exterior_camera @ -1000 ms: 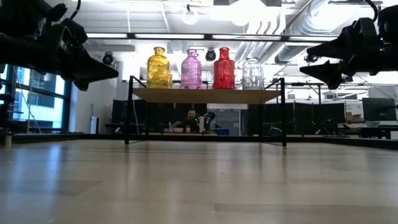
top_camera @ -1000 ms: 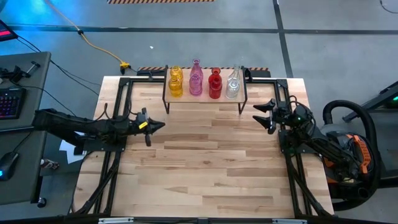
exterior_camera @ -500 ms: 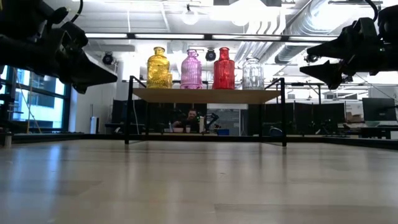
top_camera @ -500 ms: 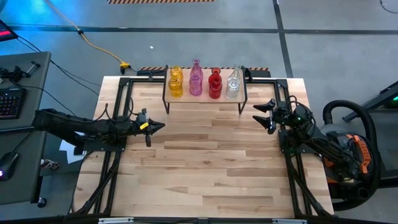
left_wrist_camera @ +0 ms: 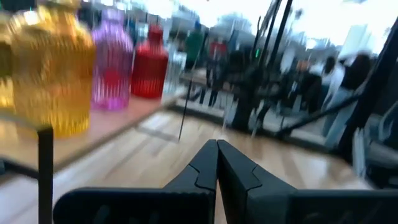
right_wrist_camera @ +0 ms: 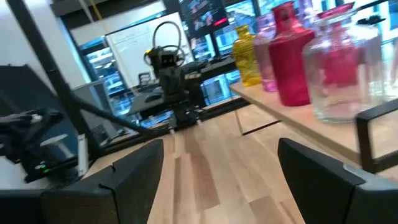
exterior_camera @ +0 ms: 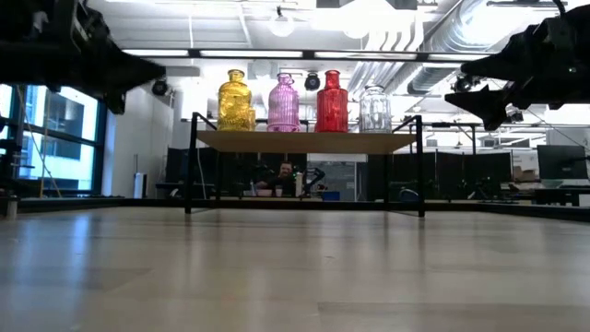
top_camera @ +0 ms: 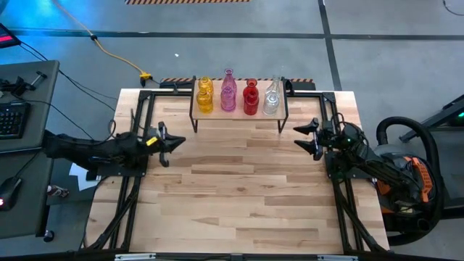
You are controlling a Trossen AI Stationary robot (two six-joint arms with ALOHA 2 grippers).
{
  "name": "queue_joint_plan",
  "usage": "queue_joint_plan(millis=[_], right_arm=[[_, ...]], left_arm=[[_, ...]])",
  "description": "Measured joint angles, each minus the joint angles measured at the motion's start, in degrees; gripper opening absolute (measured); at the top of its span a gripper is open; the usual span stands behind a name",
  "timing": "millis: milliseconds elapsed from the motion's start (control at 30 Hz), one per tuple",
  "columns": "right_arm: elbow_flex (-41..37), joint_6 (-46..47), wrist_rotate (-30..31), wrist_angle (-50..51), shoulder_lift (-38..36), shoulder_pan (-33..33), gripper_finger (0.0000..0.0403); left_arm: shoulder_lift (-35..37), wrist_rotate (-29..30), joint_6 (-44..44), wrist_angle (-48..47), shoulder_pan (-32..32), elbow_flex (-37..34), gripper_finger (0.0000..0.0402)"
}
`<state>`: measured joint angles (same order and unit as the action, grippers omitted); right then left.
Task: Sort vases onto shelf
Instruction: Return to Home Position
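Vases (top_camera: 228,94) are lined on the shelf (exterior_camera: 304,141), between and beyond the closed left gripper (top_camera: 180,138) and spread-open, empty right gripper (top_camera: 301,137)

**Even light from above, strong backlight at surface level**

In the high view the surface (top_camera: 239,188) is lit softly and evenly. In the low view, ceiling lamps (exterior_camera: 281,23) shine toward the camera. The left hand (exterior_camera: 138,76) and right hand (exterior_camera: 464,83) show as black silhouettes. The vases (exterior_camera: 284,103) glow with light passing through them, and the near surface carries a pale sheen. White glare fills the background of the left wrist view.
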<state>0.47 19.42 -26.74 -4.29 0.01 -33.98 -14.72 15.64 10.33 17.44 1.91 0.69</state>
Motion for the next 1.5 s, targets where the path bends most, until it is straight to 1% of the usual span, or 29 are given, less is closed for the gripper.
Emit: queue_joint_plan(millis=[167,567,700,800,1500], right_arm=[[0.0,0.0,-0.02,0.02,0.04,1.73,0.0302],[0.0,0.0,0.0,0.07,0.07,1.8,0.0302],[0.0,0.0,0.0,0.07,0.09,1.8,0.0302],[0.0,0.0,0.0,0.08,0.09,1.8,0.0302],[0.0,0.0,0.0,0.09,0.31,1.8,0.0302]], left_arm=[[5.21,0.0,0.0,-0.15,0.0,0.0,0.0001],[14.68,0.0,0.02,0.03,0.0,0.0,0.0001],[14.52,0.0,0.0,1.19,0.17,-0.02,0.0],[14.5,0.0,-0.01,-0.42,0.15,-0.02,0.0001],[14.28,-0.02,0.0,-0.72,0.13,-0.02,0.0]])
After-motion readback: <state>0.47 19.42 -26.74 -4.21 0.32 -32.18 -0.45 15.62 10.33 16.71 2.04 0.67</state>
